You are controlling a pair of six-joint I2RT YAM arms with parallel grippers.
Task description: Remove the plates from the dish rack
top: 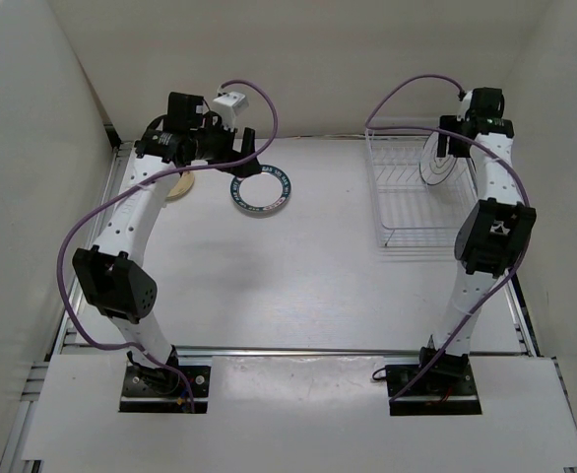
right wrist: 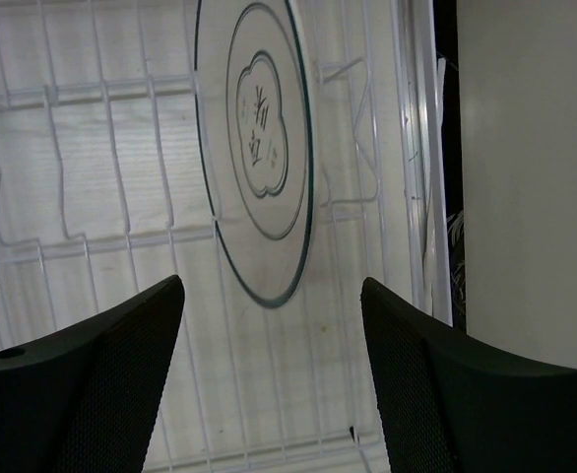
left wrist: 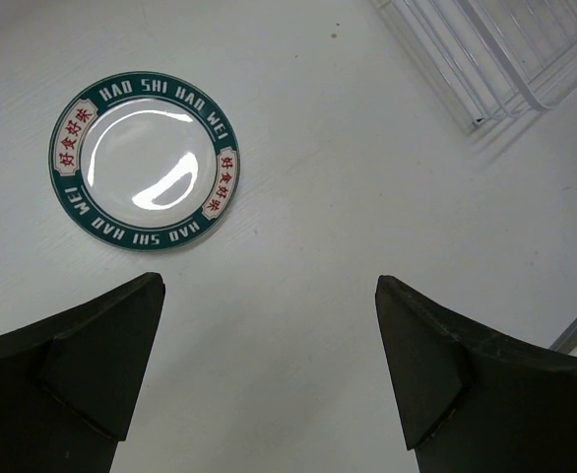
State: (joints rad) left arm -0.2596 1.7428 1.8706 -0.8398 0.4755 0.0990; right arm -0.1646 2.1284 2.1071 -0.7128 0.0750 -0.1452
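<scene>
Fig.: R gripper (right wrist: 271,296) at dish rack (right wrist: 92,94), jaws spread, nothing held.
Dark-rimmed plate (right wrist: 254,148) stands upright in rack, just ahead of jaw gap, untouched. L gripper (left wrist: 269,296) spread, empty; green-rimmed plate (left wrist: 146,161) flat on table (left wrist: 367,197), ahead-left.

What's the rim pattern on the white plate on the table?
The plate has a dark green rim with white lettering and red characters; best in left wrist view.

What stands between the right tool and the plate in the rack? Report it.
Nothing visible. The right tool is open, and the plate stands on edge straight ahead of its gap. The rack wires lie beside and behind the plate, not in front.
</scene>
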